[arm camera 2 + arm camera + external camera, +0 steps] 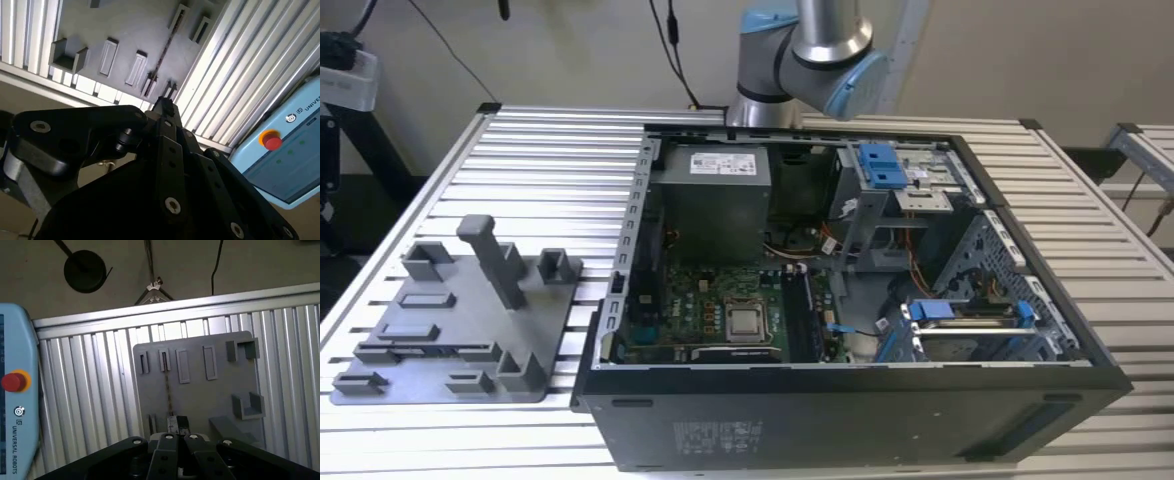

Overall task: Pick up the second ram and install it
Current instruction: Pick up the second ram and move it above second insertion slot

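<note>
Presently the gripper [178, 424] is drawn together at its tips with nothing clamped between them, as far as I can judge from both wrist views. It hangs above the grey fixture tray [220, 385], apart from it and touching nothing.

The second ram [167, 390] is below the gripper, standing on its edge in the tray. One end sits by a pair of small posts that appear just past the gripper tips. Its long axis runs straight away from them to a narrow slot in the tray's far row. I judge the gripper roughly in line with that axis, but over the end rather than the middle.

Appearance: I see the stick edge-on, a thin dark line flecked with pale spots; its labelled face is turned out of sight.

Beyond the tray lies the ribbed aluminium table [90, 390], and off to one side of the gripper a pale blue pendant [17, 390] with a red button.
</note>
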Motion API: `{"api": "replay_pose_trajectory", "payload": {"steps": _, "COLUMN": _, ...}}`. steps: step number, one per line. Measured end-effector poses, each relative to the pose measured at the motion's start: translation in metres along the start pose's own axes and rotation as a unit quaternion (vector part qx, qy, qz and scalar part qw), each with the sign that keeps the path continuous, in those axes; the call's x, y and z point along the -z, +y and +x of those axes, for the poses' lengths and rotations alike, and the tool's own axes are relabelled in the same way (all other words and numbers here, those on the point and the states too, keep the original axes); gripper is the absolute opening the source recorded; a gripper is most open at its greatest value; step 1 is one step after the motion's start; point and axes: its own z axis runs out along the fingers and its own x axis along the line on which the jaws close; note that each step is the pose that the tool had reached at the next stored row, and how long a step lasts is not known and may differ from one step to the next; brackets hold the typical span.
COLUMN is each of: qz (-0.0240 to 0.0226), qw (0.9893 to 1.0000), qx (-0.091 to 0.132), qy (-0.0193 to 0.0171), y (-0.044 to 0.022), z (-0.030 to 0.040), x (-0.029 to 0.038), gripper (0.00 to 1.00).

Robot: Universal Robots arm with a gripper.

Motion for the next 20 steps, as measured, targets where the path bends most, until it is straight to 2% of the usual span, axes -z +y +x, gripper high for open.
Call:
{"api": "replay_pose_trajectory", "payload": {"steps": 9, "qz": 0.0002, "qw": 1.0, "qx": 0.0, "qy": 0.0, "y": 0.0, "z": 0.0, "x": 0.0, "gripper": 0.12}}
{"api": "replay_pose_trajectory", "payload": {"steps": 10, "qz": 0.0003, "qw": 1.0, "qx": 0.0, "qy": 0.0, "y": 0.0, "z": 0.0, "x": 0.0, "gripper": 0.17}}
{"api": "replay_pose_trajectory", "payload": {"steps": 11, "qz": 0.0003, "qw": 1.0, "qx": 0.0, "qy": 0.0, "y": 0.0, "z": 0.0, "x": 0.0, "gripper": 0.17}}
{"api": "replay_pose_trajectory", "payload": {"steps": 13, "qz": 0.0004, "qw": 1.0, "qx": 0.0, "qy": -0.0001, "y": 0.0, "z": 0.0, "x": 0.0, "gripper": 0.3}}
{"api": "replay_pose_trajectory", "payload": {"steps": 14, "qz": 0.0004, "qw": 1.0, "qx": 0.0, "qy": -0.0001, "y": 0.0, "z": 0.0, "x": 0.0, "gripper": 0.3}}
{"api": "replay_pose_trajectory", "payload": {"steps": 16, "qz": 0.0005, "qw": 1.0, "qx": 0.0, "qy": -0.0001, "y": 0.0, "z": 0.0, "x": 0.0, "gripper": 0.42}}
{"api": "replay_pose_trajectory", "payload": {"steps": 20, "qz": 0.0005, "qw": 1.0, "qx": 0.0, "qy": -0.0001, "y": 0.0, "z": 0.0, "x": 0.0, "gripper": 0.42}}
